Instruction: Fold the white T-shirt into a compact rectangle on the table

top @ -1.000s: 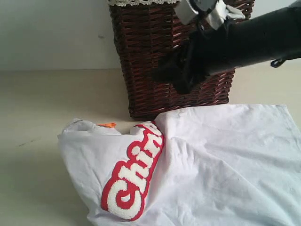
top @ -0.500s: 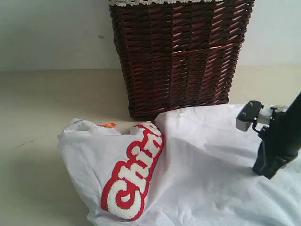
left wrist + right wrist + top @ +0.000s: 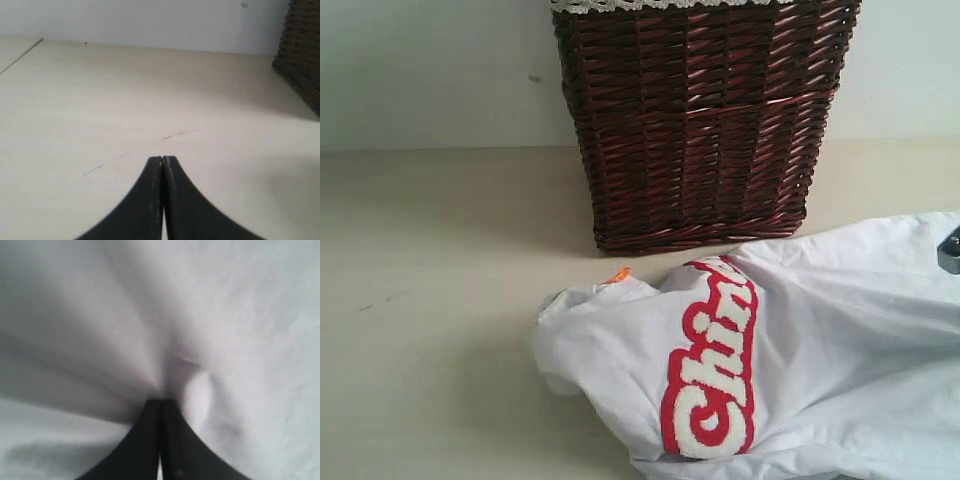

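1. Exterior view, surface and room: the table (image 3: 440, 300) is pale beige and smooth, and a plain pale wall (image 3: 430, 70) stands behind it. A dark brown wicker basket (image 3: 700, 130) with a lace trim (image 3: 650, 4) stands on the table.
2. Exterior view, arm: only a small grey fitting (image 3: 951, 250) shows at the frame edge, on the right arm's side. The white T-shirt (image 3: 840, 330) lies on the table, bunched, and spreads from that fitting toward the middle. Its red-outlined letters (image 3: 715, 385) and orange neck tag (image 3: 618, 274) are at the end far from the fitting, with the tag just in front of the basket.
3. Left wrist view: the left gripper (image 3: 162, 161) is held well above bare table, its fingers pressed together with nothing between them. Faint dark specks (image 3: 172, 135) lie just ahead of the tips. The basket's corner stands farther ahead and off to one side, and the wall is beyond.
4. Right wrist view: white cloth fills the frame. The right gripper (image 3: 160, 402) is closed tip to tip, pinching a pucker of the T-shirt, and creases fan out from the tips.
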Controlling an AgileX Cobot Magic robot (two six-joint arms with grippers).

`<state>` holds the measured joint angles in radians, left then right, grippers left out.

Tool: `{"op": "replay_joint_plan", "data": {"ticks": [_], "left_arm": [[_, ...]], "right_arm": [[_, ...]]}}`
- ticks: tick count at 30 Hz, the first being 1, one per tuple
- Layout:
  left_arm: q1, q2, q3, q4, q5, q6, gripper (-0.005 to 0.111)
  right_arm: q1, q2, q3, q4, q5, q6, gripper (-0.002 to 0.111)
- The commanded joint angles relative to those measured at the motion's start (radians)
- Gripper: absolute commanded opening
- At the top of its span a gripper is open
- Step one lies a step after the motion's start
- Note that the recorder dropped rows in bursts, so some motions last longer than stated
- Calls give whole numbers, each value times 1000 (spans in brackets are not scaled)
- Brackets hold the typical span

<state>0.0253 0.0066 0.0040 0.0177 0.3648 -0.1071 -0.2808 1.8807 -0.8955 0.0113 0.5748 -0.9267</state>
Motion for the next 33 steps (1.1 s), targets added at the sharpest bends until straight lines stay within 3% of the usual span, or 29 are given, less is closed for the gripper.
{"op": "replay_joint_plan", "data": {"ticks": [1,7,11,14,20,25,33], "left_arm": [[-5,-7,-4,-3,-11,0,0],[-5,-7,-4,-3,-11,-3,0],[-5,-7,-4,-3,-11,-3,0],[-5,-7,-4,-3,-11,0,0],[-5,-7,-4,-3,-11,0,0],[-5,-7,-4,-3,-11,0,0],[-5,-7,-4,-3,-11,0,0]], "right_arm": [[-15,-19,20,66,-26,-171,9],[-15,-197,20,623,70,-633,47],[3,-327,20,893,397,-836,50],[103,-382,22,876,646,-919,48],[415,-378,123,794,646,-1086,48],[588,-343,232,771,479,-1114,48],[706,-248,318,759,336,-1114,48]]}}
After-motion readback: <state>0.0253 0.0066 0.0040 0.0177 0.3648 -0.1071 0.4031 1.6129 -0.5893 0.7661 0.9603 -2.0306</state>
